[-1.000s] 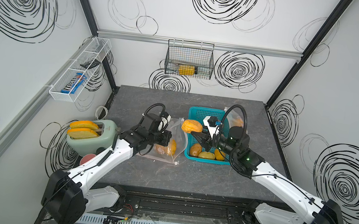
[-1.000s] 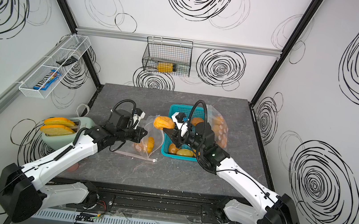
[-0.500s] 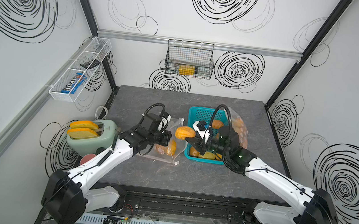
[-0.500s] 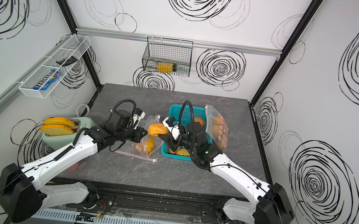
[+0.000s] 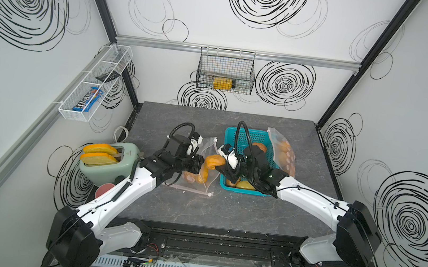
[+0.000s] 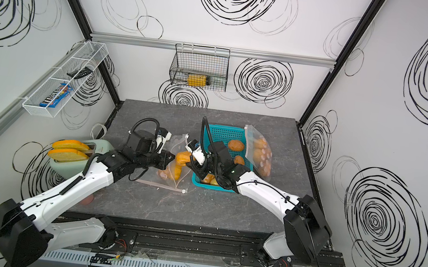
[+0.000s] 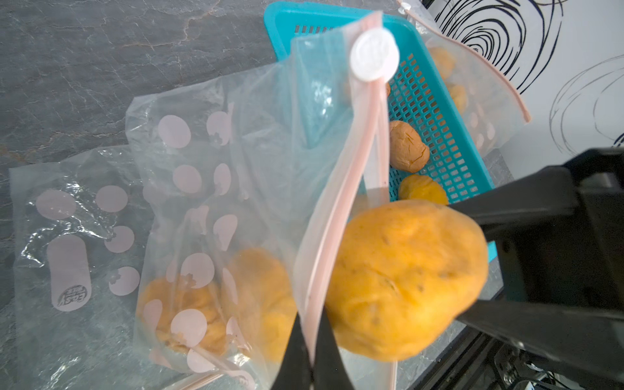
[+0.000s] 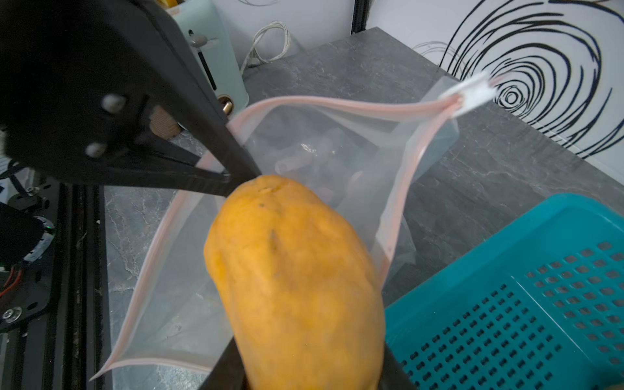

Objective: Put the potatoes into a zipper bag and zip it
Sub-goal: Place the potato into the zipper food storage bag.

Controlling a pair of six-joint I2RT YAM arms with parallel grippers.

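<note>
In both top views the left gripper [image 5: 200, 163] is pinched shut on the rim of the bag [image 5: 207, 145] and holds its mouth up. The right gripper [image 5: 219, 164] clamps a potato [image 5: 212, 161] right at that mouth. The basket [image 5: 255, 138] sits at three o'clock of the bag, with a few potatoes [image 5: 246, 185] left inside. A second bag [image 5: 285, 154], filled, leans at the basket's three o'clock.

In the left wrist view the jaws pinch the pink zip strip. Two or three potatoes [image 7: 202, 304] rest inside the bag, and the carried one touches the rim from outside.

In the right wrist view the mouth gapes behind the potato [image 8: 297, 287].

We judge the filling to be partway done: this potato is not yet in, others wait in the basket, and the zip is open.
</note>
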